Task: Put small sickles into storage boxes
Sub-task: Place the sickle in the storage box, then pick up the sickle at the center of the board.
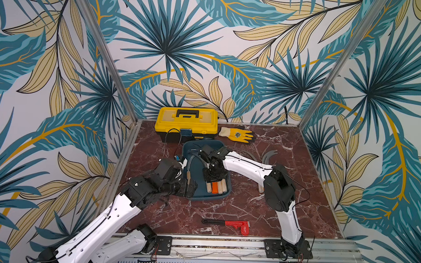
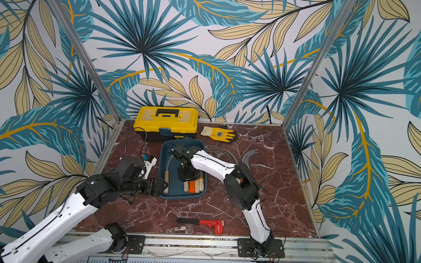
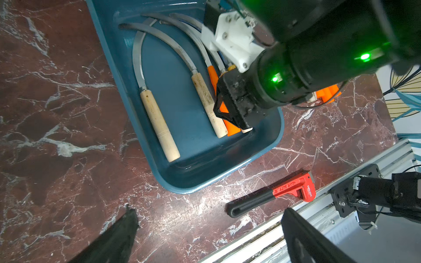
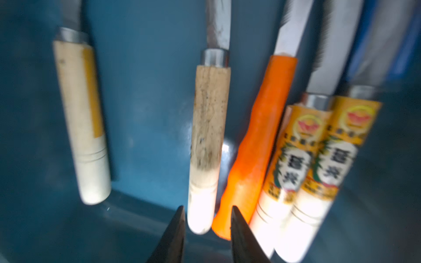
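Teal and tan palm-leaf wallpaper (image 1: 166, 51) covers three walls around a red-brown, white-veined marble table (image 1: 319, 169). Aluminium posts (image 1: 106, 53) rise at 11 and 1 o'clock. A metal rail (image 1: 212, 243) runs along 6 o'clock. The light is even, with soft shadows.

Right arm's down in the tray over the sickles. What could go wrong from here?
The right gripper hangs slightly open above packed handles; it might snag the orange handle. The left gripper, open, sits near a corner of the tray and could shove it. Loose sickles lie partly hidden behind the right arm; it could knock them.
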Robot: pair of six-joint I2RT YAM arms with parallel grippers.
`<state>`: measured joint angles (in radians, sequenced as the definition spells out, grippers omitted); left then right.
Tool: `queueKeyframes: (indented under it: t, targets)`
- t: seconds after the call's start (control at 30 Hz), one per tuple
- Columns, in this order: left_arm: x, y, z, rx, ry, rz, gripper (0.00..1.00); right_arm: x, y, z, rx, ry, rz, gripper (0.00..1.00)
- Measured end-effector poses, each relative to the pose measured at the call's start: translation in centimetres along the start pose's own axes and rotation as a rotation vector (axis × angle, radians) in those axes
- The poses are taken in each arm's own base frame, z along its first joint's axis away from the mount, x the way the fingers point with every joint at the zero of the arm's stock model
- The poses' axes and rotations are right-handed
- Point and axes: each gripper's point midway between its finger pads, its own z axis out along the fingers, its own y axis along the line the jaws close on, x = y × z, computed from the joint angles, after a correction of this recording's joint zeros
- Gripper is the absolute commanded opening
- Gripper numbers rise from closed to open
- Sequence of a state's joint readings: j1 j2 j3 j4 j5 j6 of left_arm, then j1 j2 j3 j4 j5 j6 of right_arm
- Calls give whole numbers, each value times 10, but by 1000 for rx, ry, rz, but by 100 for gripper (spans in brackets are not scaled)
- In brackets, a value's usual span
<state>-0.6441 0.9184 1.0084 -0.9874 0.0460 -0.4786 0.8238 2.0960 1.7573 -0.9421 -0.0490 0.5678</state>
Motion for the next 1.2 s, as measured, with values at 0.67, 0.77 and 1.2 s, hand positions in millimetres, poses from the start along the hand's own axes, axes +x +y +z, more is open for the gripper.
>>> queueKeyframes:
  t: [0.67, 0.77, 1.2]
  targets:
    - [-13, -30, 34, 70, 135, 39, 99, 18, -40, -58, 28, -94, 48, 100]
    - [-17, -37, 40, 84, 141, 47, 99, 20, -57, -63, 46, -106, 75, 100]
    - [-16, -72, 85, 141, 208, 107, 99, 44, -113, -71, 109, -106, 163, 100]
